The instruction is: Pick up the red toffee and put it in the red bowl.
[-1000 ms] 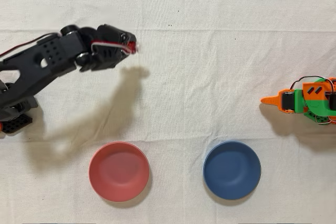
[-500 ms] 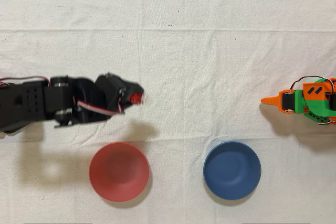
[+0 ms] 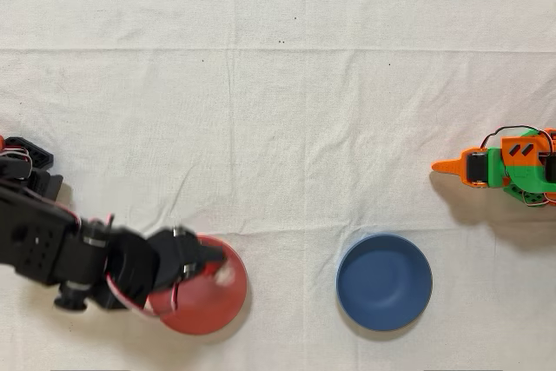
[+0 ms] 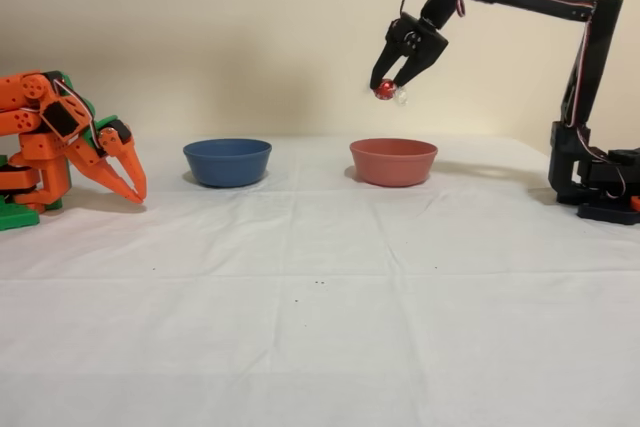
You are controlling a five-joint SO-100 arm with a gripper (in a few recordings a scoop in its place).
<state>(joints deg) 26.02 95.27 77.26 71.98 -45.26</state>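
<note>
The black arm is reaching out high, its gripper (image 4: 388, 90) pinching the small shiny red foil toffee (image 4: 385, 91) above the matte coral-red plastic bowl (image 4: 393, 161). In the overhead view, the arm is covering the bowl's left rim, and the toffee is hard to make out.

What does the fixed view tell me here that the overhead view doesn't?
Fixed view alone: the red toffee is pinched in the pincer, hanging well above the red bowl. Overhead view alone: the pincer lies over that bowl's upper left part. Both: the blue bowl beside it, and the idle orange arm.
</note>
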